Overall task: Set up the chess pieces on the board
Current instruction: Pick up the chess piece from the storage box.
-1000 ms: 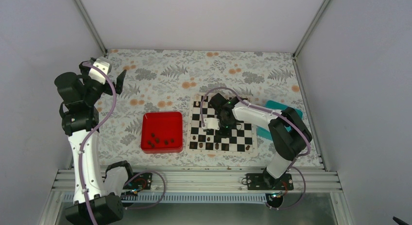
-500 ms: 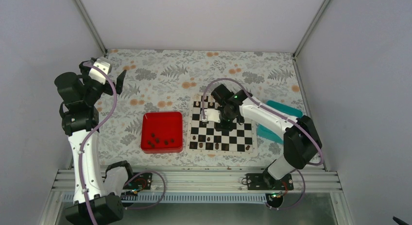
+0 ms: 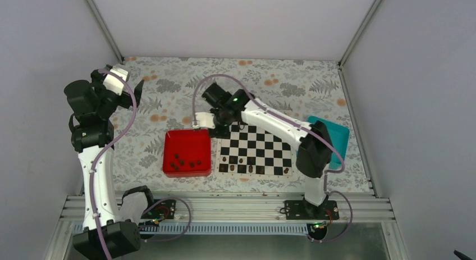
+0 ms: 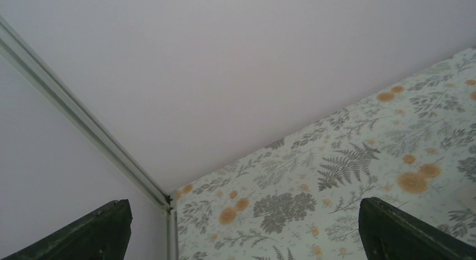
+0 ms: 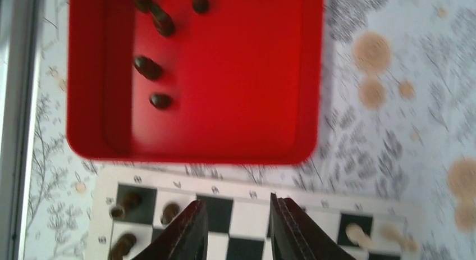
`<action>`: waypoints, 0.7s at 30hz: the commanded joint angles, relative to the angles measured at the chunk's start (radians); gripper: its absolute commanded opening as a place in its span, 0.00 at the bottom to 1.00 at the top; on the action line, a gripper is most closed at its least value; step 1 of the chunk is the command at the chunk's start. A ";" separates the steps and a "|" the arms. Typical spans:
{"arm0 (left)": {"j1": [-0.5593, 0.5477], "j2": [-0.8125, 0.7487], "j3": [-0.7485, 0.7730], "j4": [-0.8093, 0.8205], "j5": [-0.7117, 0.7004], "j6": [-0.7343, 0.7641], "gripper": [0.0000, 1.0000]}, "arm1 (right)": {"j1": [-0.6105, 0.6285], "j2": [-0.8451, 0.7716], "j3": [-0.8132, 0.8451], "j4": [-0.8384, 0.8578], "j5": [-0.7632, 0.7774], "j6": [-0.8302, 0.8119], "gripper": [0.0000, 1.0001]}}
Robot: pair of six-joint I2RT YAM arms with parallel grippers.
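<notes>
Hovering just beside red tray point(image 5: 241, 74): right gripper point(image 5: 238, 206), jaws narrow, empty. Inside tray, chess pieces point(image 5: 147, 67) tiny, likely light, hard, roll-prone; pinch mid-body. Far from tray, left gripper point(image 4: 242, 215) jaws wide.

A: Smooth, glossy red plastic for the tray point(image 3: 187, 139); matt dark brown on the chess pieces point(image 5: 147, 67) inside. Right of it?

B: Flat printed board point(image 3: 255, 150), low sheen. Underneath, matt floral table covering point(image 3: 185, 91), cloth or vinyl, hard to tell. Along the near edge, ribbed bare metal rail point(image 3: 224, 206), dull silver.
</notes>
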 commanded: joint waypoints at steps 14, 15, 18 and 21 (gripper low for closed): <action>-0.004 0.005 -0.074 0.040 -0.076 0.091 1.00 | 0.234 0.305 0.172 0.034 -0.026 0.008 0.30; -0.004 0.006 -0.079 0.045 -0.075 0.092 1.00 | 0.237 0.313 0.179 0.033 -0.026 0.008 0.30; -0.005 0.009 -0.091 0.054 -0.074 0.094 1.00 | 0.241 0.338 0.192 0.030 -0.019 0.007 0.29; -0.004 0.006 -0.100 0.058 -0.079 0.102 1.00 | 0.242 0.347 0.189 0.030 -0.017 0.003 0.29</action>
